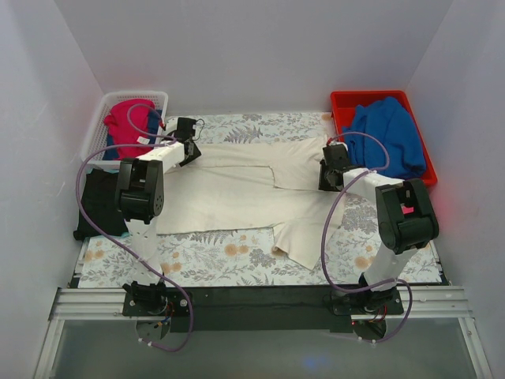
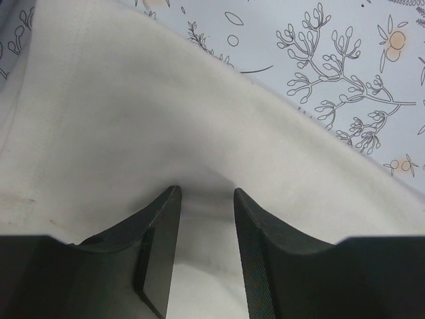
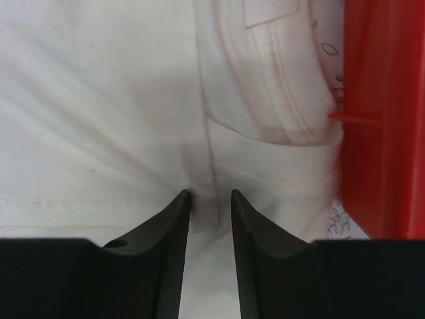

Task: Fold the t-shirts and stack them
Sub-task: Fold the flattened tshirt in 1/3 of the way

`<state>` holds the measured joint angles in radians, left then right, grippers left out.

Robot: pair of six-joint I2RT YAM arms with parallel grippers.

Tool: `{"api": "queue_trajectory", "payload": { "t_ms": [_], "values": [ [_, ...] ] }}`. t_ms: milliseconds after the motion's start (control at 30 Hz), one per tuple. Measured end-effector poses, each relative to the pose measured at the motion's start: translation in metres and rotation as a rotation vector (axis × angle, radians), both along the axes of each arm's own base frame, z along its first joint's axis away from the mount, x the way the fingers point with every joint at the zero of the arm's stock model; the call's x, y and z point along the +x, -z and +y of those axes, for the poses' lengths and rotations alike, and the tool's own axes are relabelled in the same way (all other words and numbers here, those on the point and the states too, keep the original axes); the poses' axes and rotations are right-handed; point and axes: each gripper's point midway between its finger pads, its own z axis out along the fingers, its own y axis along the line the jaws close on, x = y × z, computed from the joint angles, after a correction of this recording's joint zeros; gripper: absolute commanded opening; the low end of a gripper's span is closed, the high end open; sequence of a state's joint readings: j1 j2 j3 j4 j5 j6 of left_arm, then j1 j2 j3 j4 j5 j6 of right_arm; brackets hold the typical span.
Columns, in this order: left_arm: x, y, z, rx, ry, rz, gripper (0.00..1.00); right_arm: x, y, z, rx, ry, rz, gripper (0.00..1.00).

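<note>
Cream shirt (image 1: 237, 193) lies between left tool (image 2: 206, 193) and right tool (image 3: 210, 194); each part open, not pinching the cloth.

The left arm (image 1: 140, 189) hides part of the black t-shirt (image 1: 96, 207).

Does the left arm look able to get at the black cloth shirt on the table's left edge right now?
Probably not yet: the left gripper is part open at the cream-white long-sleeved shirt, so it must move away first. The black cloth shirt itself lies uncovered on that side.
</note>
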<state>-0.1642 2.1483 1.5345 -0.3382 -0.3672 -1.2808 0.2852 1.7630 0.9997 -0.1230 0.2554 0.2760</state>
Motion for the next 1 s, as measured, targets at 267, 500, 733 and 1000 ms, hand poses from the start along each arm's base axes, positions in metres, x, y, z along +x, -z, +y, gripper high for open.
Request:
{"api": "queue_trajectory", "payload": {
  "t_ms": [267, 500, 733, 1000],
  "values": [
    [0.001, -0.001, 0.002, -0.003, 0.001, -0.001, 0.37, -0.006, 0.000, -0.009, 0.001, 0.029, 0.006, 0.34],
    [-0.007, -0.005, 0.005, -0.011, 0.019, 0.003, 0.37, -0.018, -0.006, -0.009, 0.004, 0.017, 0.045, 0.35],
    [-0.029, -0.036, 0.007, 0.011, 0.029, -0.026, 0.37, -0.031, -0.043, -0.008, 0.035, 0.002, 0.001, 0.36],
    [-0.083, -0.072, 0.002, -0.010, -0.017, -0.101, 0.37, -0.068, -0.059, 0.000, 0.082, -0.041, -0.038, 0.36]
  ]
}}
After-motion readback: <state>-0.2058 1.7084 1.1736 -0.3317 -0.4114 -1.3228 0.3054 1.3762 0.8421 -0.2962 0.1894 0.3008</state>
